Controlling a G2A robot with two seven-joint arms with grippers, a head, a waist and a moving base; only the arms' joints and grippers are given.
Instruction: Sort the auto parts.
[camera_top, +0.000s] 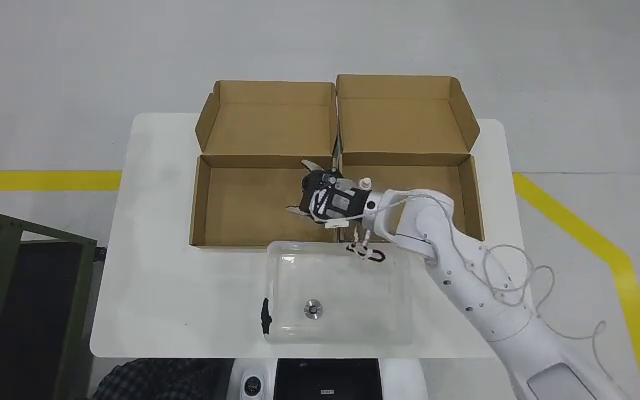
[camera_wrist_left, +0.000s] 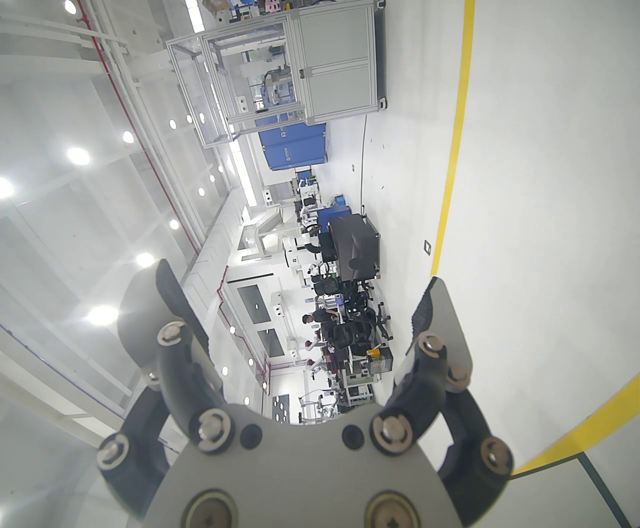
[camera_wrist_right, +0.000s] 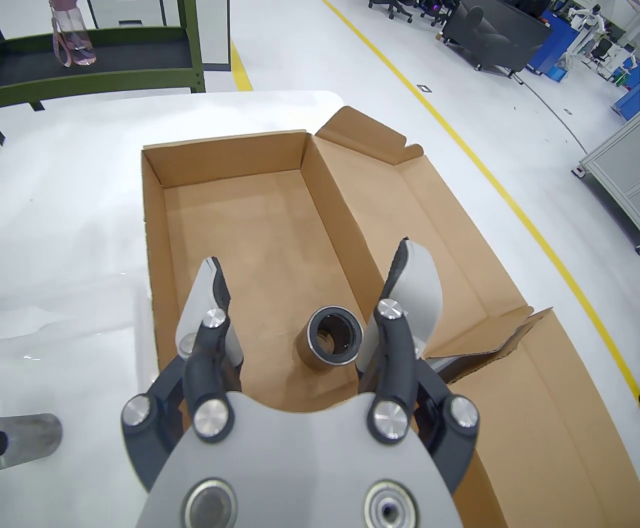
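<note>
So the right arm (camera_top: 470, 275) is stretched out on a diagonal from the near right toward the middle of the bench, with a slight bend at the elbow and thin cables looping along the white links. The right tool (camera_wrist_right: 310, 257) tilts forward and down, both fingers spread wide with the dark pads facing each other. The left tool (camera_wrist_left: 300, 277) is spread even wider, rolled sideways and aimed out into the room.

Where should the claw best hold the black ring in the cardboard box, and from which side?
Grip the black ring across its round outer wall, from above: it seems to stand open end up, on the box floor below the open right claw.
</note>
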